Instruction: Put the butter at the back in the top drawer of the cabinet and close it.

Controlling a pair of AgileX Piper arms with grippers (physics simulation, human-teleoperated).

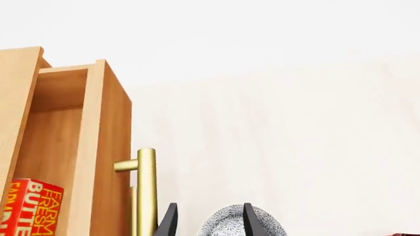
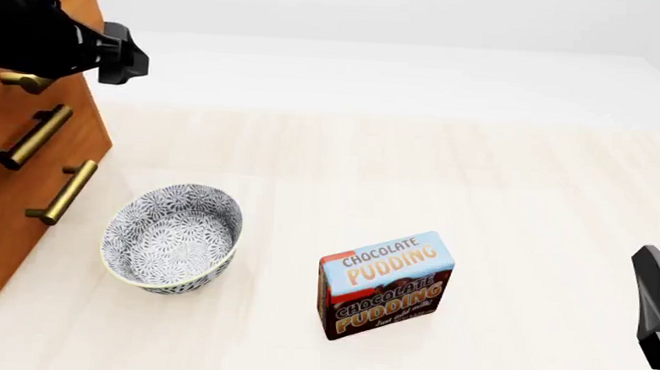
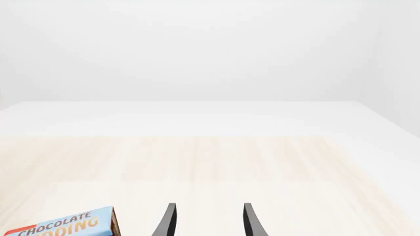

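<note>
- While the top drawer (image 1: 98, 147) is sticking out open from the cabinet (image 2: 12, 219), the butter (image 1: 29, 209) is sitting inside it, red with white letters.
- The left gripper (image 1: 208, 223) is hanging near the drawer's brass handle (image 1: 145, 189), with its 2 dark fingers (image 1: 168, 222) spread apart and holding nothing.
- In the front view the left arm (image 2: 44, 30) is covering the top of the cabinet at the far left of the table (image 2: 421, 173).
- 2 more brass handles are showing on the lower drawers (image 2: 26, 169) under it.
- A patterned bowl (image 2: 172, 237) is sitting just right of the cabinet, on the near side.
- The chocolate pudding box (image 2: 385, 285) is standing right of the bowl, apart from it.
- The right gripper (image 3: 208, 223) is waiting at the near right, well apart from the cabinet, with its fingers spread and nothing between them.
- The pudding box is peeking in at the corner of the right wrist view.
</note>
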